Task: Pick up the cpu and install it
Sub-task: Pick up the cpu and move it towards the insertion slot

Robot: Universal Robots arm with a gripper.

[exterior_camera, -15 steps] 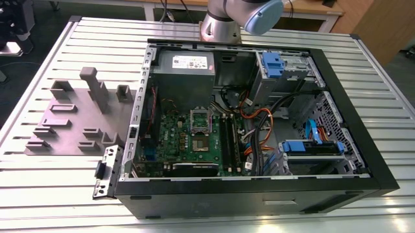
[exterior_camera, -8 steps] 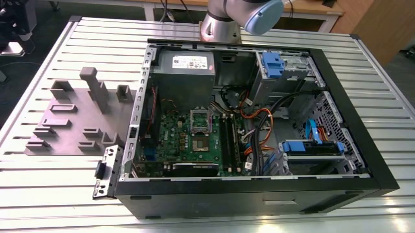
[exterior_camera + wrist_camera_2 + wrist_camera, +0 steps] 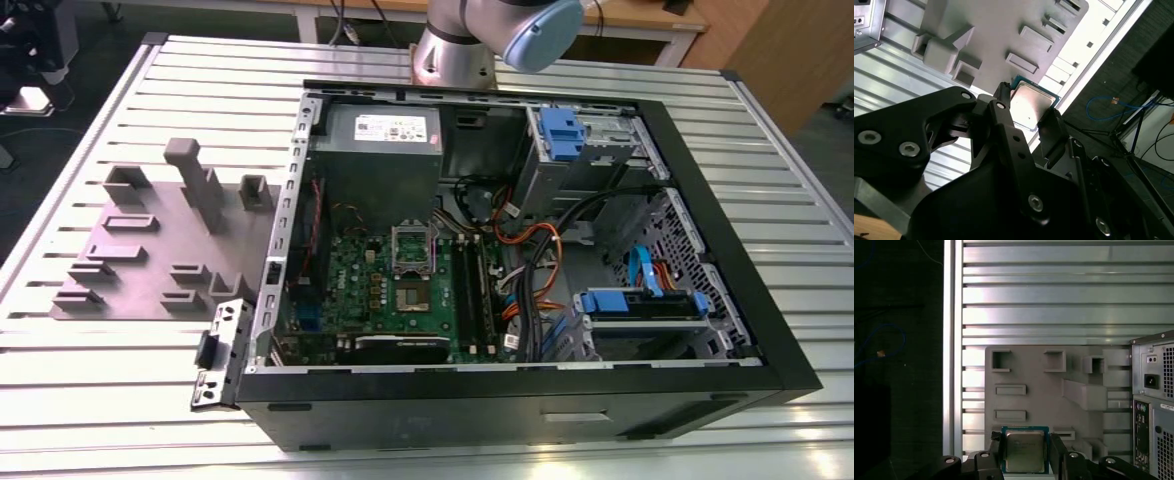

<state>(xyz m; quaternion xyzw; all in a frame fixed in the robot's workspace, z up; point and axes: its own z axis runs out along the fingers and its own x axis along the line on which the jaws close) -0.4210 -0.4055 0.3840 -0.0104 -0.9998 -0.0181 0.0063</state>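
Note:
The cpu [image 3: 1025, 451] is a small square chip with a silvery top and a green rim, and my gripper [image 3: 1025, 446] is shut on it. The black fingers [image 3: 996, 449] press on two opposite edges. It hangs well above the grey fixture plate [image 3: 1054, 390]. The second wrist view shows the same cpu [image 3: 1032, 104] between the fingers [image 3: 1003, 112] of the gripper [image 3: 1029, 119], lit brightly. In the exterior view the green motherboard [image 3: 374, 290] lies inside the open computer case [image 3: 747, 330], with its bare socket [image 3: 411, 296] and the raised metal frame [image 3: 414, 244].
The grey fixture plate [image 3: 147, 250] with raised blocks lies on the slatted metal table [image 3: 120, 400] at the exterior view's left of the case. Cables [image 3: 534, 260], blue drive bays [image 3: 641, 305] and a power supply [image 3: 380, 135] crowd the case. The arm's base [image 3: 454, 50] stands behind it.

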